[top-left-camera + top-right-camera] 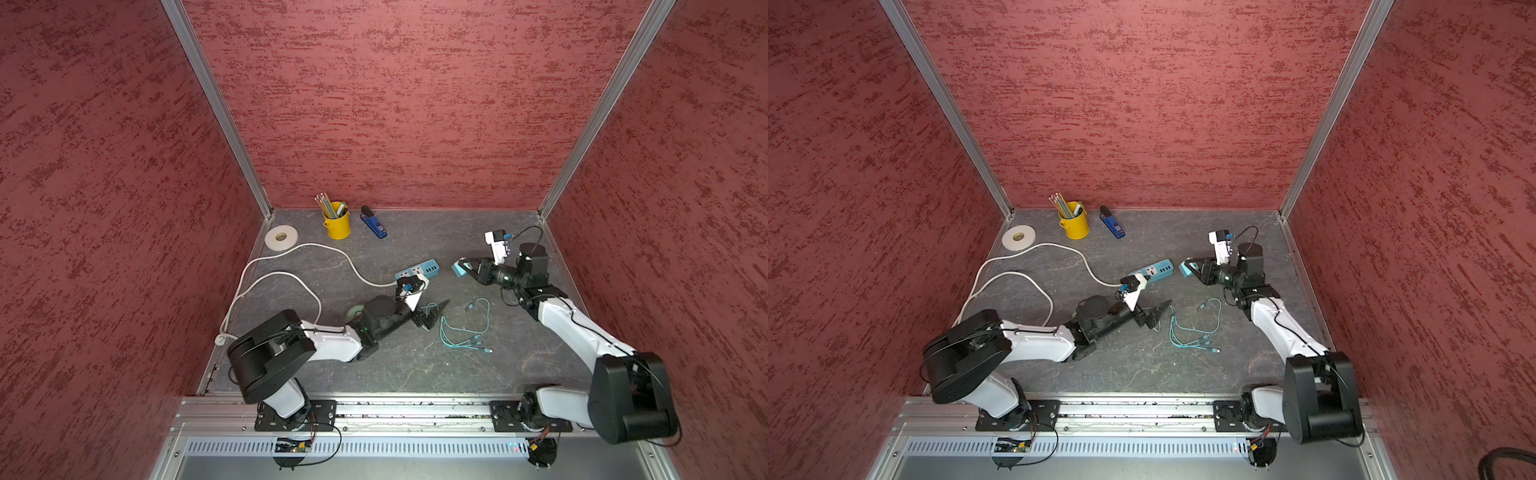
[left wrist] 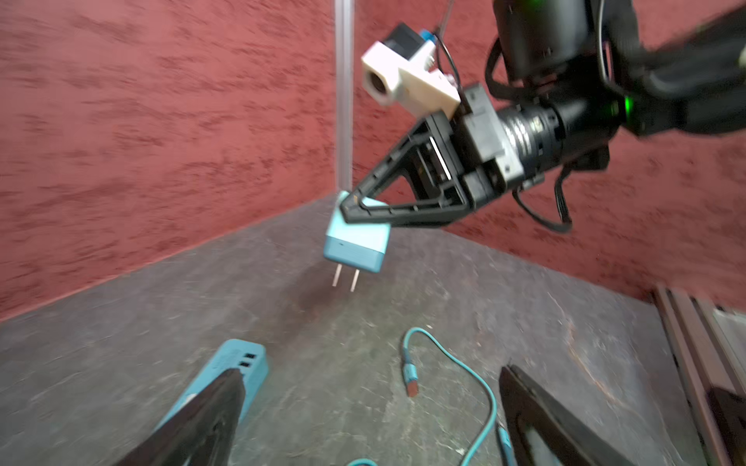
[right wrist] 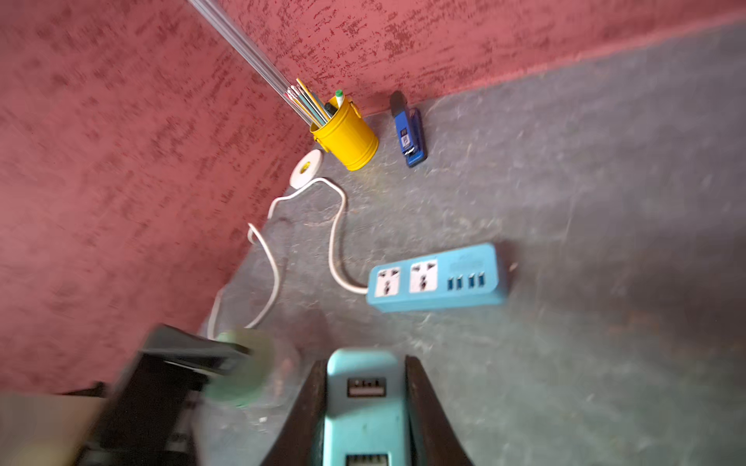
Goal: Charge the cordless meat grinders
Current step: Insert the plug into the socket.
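Observation:
The cordless meat grinder (image 1: pixel 354 311), a pale mint-green dome, stands on the grey table and is mostly hidden behind my left forearm. It shows blurred in the right wrist view (image 3: pixel 246 363). My right gripper (image 1: pixel 459 266) is shut on a teal USB charger plug (image 2: pixel 355 242), held above the table with its two prongs pointing down, just right of the teal power strip (image 1: pixel 424 268). My left gripper (image 2: pixel 371 375) is open and well above the table. Nothing is between its fingers, and a teal charging cable (image 1: pixel 461 332) lies beside it.
At the back stand a yellow pencil cup (image 1: pixel 337 224), a blue stapler (image 1: pixel 374 226) and a white tape roll (image 1: pixel 281 237). The strip's white cord (image 1: pixel 291 257) loops across the left side. Red walls close in three sides.

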`<state>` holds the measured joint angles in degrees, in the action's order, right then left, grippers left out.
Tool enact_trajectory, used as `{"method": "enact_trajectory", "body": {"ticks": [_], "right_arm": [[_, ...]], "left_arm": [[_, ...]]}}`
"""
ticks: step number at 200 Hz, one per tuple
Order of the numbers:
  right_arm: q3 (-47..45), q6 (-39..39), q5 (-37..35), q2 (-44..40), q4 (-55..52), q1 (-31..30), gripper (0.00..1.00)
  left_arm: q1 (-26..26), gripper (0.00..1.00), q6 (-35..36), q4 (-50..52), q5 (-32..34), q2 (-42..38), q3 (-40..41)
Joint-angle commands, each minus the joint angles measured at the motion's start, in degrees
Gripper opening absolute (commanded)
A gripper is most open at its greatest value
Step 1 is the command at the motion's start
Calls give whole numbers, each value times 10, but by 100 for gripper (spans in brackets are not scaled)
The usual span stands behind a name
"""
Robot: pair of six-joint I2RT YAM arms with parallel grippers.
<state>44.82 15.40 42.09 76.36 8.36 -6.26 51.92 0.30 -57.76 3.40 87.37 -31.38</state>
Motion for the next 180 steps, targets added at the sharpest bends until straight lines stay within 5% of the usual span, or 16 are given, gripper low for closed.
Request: {"method": "enact_trajectory", "body": {"ticks": [1, 39, 88, 128, 180], "right_arm": [[63, -167, -51, 54, 48, -27, 0], [135, -431, 40, 175, 53, -50, 0], [334, -748, 80, 327, -198, -75, 0], [447, -885, 46, 416, -322, -89, 0], [495, -950, 74, 460, -379, -105, 0]], "left_arm": [[-37, 100, -62, 41, 97, -70, 8], [-109, 100, -120, 146, 128, -171, 23], [-163, 100, -135, 189, 120, -243, 56], [-186, 100, -147, 195, 114, -264, 78], [-205, 100, -151, 200, 102, -266, 83]]}}
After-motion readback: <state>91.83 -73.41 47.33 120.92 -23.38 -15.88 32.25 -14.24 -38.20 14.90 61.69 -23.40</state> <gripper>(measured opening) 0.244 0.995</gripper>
